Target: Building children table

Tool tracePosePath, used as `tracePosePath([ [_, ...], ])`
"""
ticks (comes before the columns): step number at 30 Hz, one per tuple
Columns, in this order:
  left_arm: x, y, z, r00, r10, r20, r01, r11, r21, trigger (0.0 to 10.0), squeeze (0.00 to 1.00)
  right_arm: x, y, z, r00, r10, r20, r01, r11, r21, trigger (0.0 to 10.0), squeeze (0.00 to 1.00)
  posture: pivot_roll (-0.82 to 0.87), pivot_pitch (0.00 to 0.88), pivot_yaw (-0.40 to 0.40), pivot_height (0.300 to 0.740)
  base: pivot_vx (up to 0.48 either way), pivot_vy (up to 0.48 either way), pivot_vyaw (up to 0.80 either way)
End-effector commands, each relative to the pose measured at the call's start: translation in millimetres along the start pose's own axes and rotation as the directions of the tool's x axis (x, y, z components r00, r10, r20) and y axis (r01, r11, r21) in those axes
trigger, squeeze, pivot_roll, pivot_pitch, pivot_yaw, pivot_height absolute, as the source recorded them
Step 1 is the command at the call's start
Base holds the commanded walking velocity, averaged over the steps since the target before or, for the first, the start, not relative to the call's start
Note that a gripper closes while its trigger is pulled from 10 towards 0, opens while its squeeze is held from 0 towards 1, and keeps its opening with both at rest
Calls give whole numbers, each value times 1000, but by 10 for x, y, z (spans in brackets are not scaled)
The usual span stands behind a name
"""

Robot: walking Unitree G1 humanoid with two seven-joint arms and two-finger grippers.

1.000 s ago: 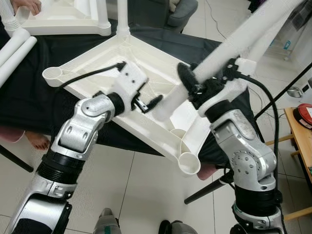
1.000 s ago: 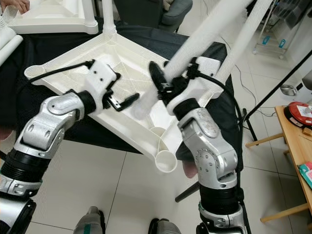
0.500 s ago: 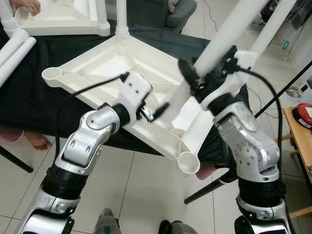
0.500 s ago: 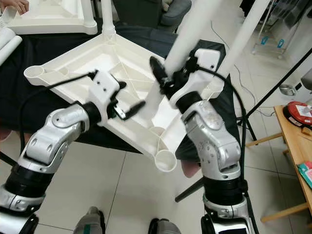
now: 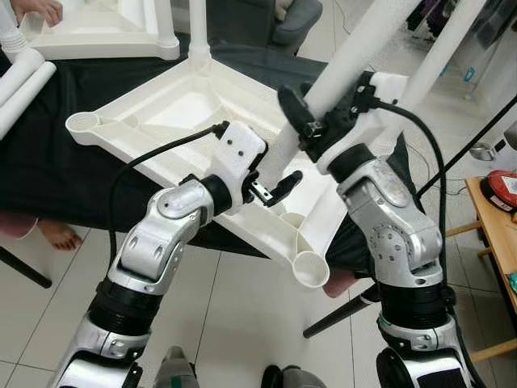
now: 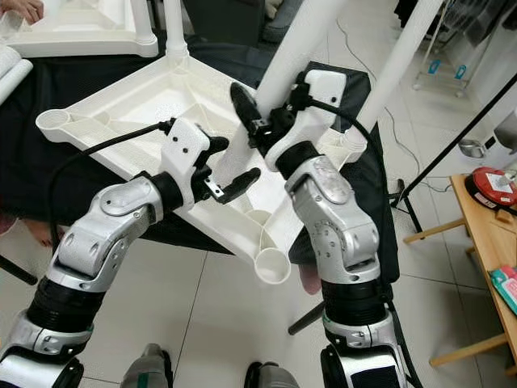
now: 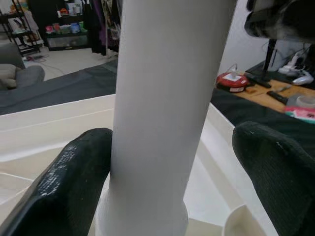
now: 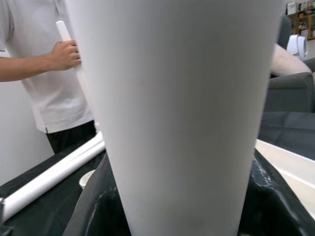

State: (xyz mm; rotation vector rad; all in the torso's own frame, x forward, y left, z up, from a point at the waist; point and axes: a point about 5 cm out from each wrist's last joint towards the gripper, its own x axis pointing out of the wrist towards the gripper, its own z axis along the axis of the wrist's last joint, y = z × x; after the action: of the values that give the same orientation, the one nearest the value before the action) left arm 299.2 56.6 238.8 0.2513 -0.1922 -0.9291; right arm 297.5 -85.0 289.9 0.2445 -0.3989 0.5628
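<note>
One white leg is pinched by the right gripper above the upturned tabletop. It is straddled lower down by the spread left gripper. A person's hand is seen behind, loose tubes nearby.

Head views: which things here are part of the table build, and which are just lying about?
Part of the job:
upturned white tabletop
white leg, held by right gripper
left gripper, open around the leg's lower end
spare white tubes

Lying about:
red round object on wooden side table

Table tops: you have two, both white and upside down.
Fitted legs: you can count four upright.
Loose tubes: two.
Grippers: two.
People: one standing.
</note>
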Motion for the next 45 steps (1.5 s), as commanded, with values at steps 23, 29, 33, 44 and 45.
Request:
tracePosePath([
  [23,125,67,-233,976,189,-105,-172,973,154,0,0,72,106,151,996,50,69,-51,999,10,10000,0,185,125,-103,740,0,0,0],
  [29,119,80,-197,978,191,-83,-176,971,163,0,0,45,114,113,997,56,54,-57,998,6,10000,0,190,127,-103,740,0,0,0],
  [33,127,86,-161,980,187,-61,-174,969,175,0,0,10,116,70,997,64,32,-64,998,-1,10000,1000,188,128,-101,740,0,0,0],
  [44,138,57,-36,988,156,3,-153,970,190,0,0,-137,56,-227,992,68,-106,-68,998,7,10000,0,188,127,-97,740,0,0,0],
  [45,138,57,-36,988,156,3,-153,970,190,0,0,-137,56,-227,992,68,-106,-68,998,7,10000,0,188,127,-97,740,0,0,0],
])
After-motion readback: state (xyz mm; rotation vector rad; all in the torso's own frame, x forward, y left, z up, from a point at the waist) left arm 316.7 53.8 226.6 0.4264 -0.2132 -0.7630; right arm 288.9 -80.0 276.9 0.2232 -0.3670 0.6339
